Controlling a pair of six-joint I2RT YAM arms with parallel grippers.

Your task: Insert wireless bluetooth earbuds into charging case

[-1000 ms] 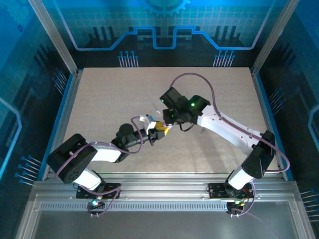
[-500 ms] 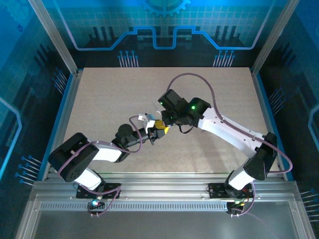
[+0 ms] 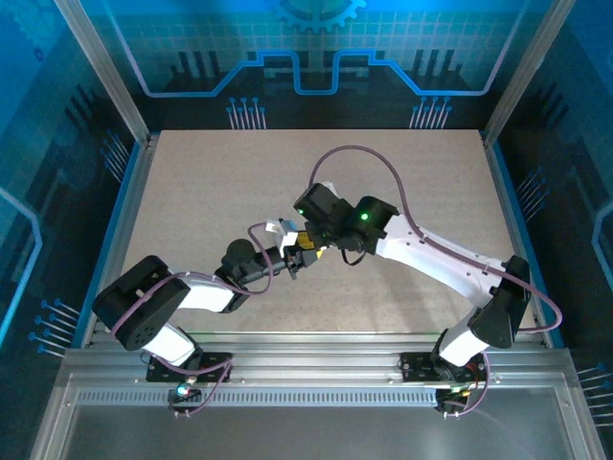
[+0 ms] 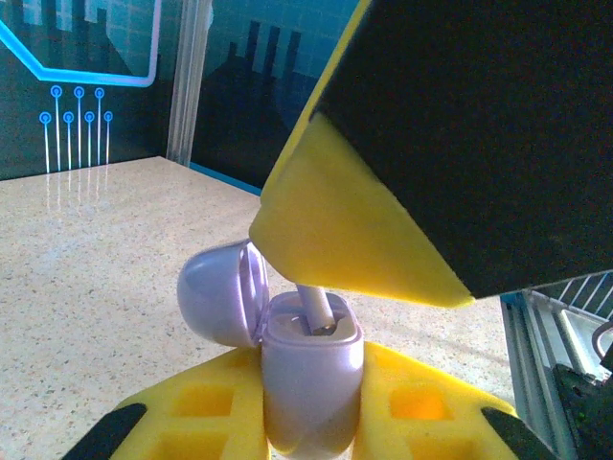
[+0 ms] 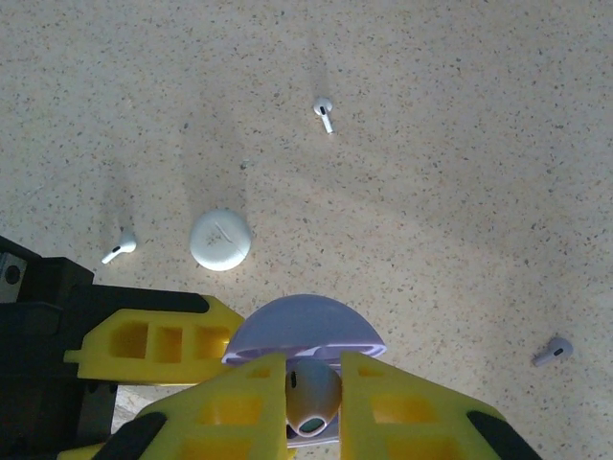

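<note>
**Earbud meets open case**

Top: the left gripper (image 3: 292,261) and right gripper (image 3: 308,241) meet tip to tip over the middle of the table (image 3: 192,192).

Left wrist: the left fingers pinch the case (image 4: 311,369), its lid (image 4: 218,292) flipped open. An earbud (image 4: 316,309) stands stem-down in its top.

Right wrist: the right fingers pinch that earbud above the case. Three other earbuds (image 5: 324,113) and a round puck (image 5: 220,240) lie apart on the table.

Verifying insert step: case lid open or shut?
Open. On the charging case, the lid is swung back; an earbud stem sits in its socket.
</note>
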